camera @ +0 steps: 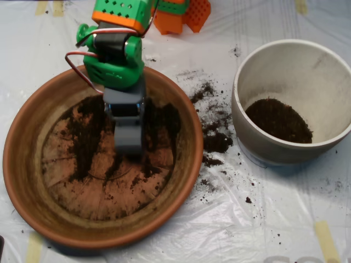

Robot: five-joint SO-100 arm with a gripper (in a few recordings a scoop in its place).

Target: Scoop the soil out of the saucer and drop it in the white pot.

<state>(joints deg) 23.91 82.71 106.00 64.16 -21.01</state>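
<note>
The gripper (129, 147) sits inside the saucer (22, 164), tip down among the soil (82, 137); whether it is clenched cannot be told. The white pot (329, 71) lies well right of the saucer.

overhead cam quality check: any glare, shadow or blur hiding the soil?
Overhead view: soft glare on the wrinkled plastic sheet; saucer rim shades its left inner wall; tool slightly soft, covering some soil; soil in the white pot reads clearly; overall mild blur, warm cast.

- Saucer (22, 164): orange-brown terracotta, radial marks inside.
- Soil (88, 137): dark brown-black.
- White pot (329, 82): off-white, greyish outer wall.
- Tool (128, 139): grey.
- Arm (112, 60): green and orange.
</note>
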